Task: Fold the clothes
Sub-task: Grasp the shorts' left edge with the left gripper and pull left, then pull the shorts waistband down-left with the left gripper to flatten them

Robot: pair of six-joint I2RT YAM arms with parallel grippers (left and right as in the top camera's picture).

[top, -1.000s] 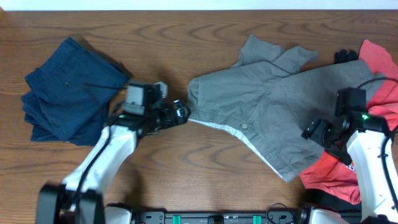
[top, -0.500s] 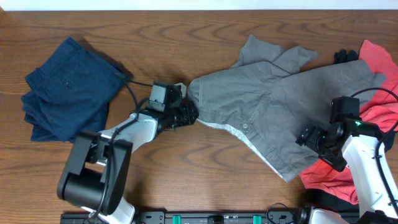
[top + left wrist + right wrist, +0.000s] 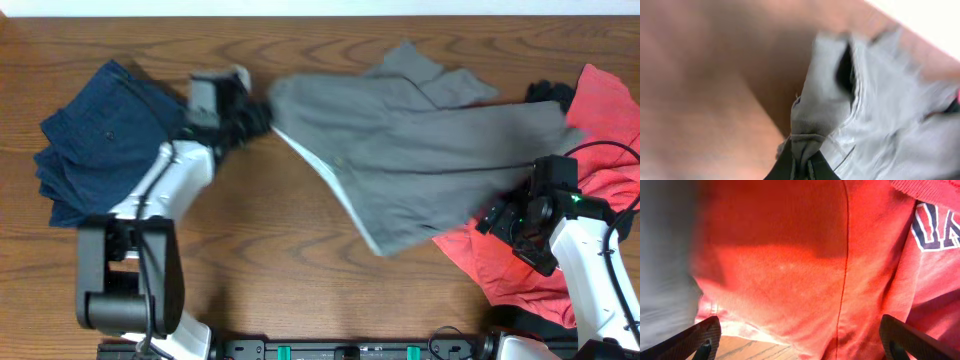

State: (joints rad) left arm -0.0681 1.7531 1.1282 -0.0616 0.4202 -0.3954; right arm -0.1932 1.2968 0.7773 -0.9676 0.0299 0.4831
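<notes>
Across the brown wooden counter (image 3: 300, 270), the big grey cotton shorts (image 3: 420, 160) sprawl unfolded at centre, the coral-red garment (image 3: 500, 275) is heaped at right, and only the navy shorts (image 3: 100, 150) at left look folded, so most work seems left; the left claw (image 3: 258, 115) pinches the grey waistband and the right claw (image 3: 503, 217) is spread.

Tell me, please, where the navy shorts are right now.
Overhead, the navy shorts lie at the table's left end, left of the grey shorts.

Cut-off navy letters (image 3: 936, 227), maybe "UA", red garment (image 3: 790, 280)
</notes>
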